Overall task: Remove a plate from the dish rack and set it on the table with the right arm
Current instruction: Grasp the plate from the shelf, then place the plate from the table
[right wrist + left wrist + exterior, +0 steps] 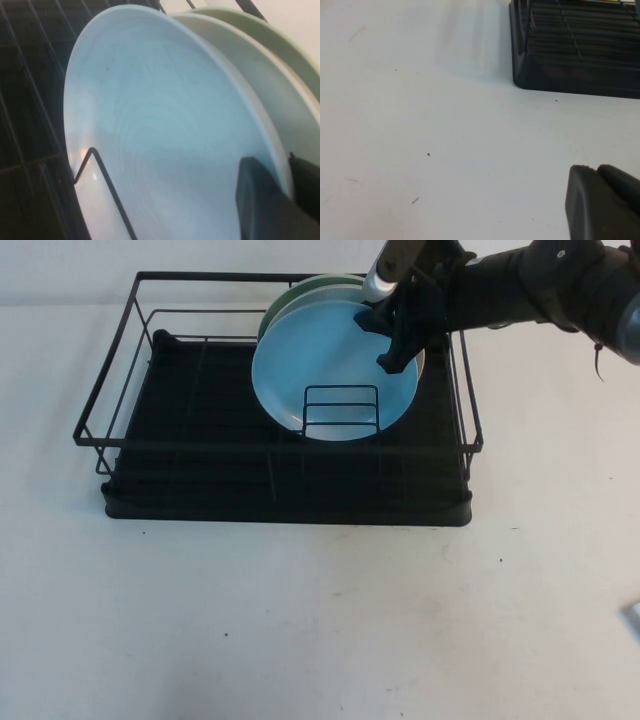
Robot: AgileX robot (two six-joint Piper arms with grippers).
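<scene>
Black wire dish rack sits on the white table, toward the far side. Three plates stand on edge in it, leaning back behind the small wire plate holder: the sky-blue plate in front, a pale mint-white plate behind it, a green plate at the back. Right arm reaches in from the right; right gripper is at the blue plate's upper right rim. Right wrist view shows one finger on the plate's face and the other behind the rim, pinching the blue plate. Left gripper is low over bare table just beside the rack's corner; its fingers are pressed together.
</scene>
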